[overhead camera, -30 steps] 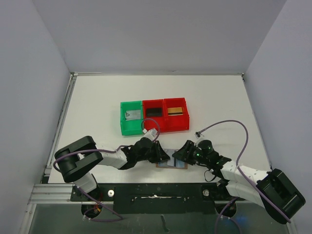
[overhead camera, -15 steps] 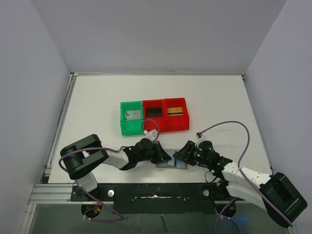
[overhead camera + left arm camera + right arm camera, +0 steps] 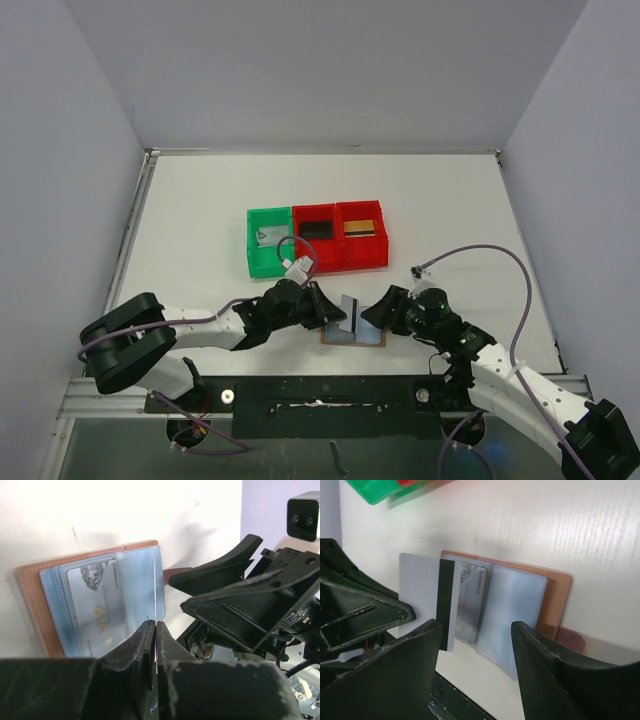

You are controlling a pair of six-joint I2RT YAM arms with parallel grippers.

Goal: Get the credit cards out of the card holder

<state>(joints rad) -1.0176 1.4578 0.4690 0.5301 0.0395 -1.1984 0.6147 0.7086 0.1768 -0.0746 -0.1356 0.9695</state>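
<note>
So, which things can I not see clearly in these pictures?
Top view: the left pincer and right pincer cover part of the card holder; cards left inside cannot be counted.
Left wrist view: the striped card in the left pincer shows edge-on, face hidden.
Right wrist view: the green bin is blurred and cut by the top edge.

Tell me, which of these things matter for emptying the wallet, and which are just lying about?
Job: wallet; striped card, pinched in the left gripper; VIP card in the wallet; open right gripper; grey card, black card, gold card.
Also job: green bin; red bins, where the cards go. Lying about: none of these.
</note>
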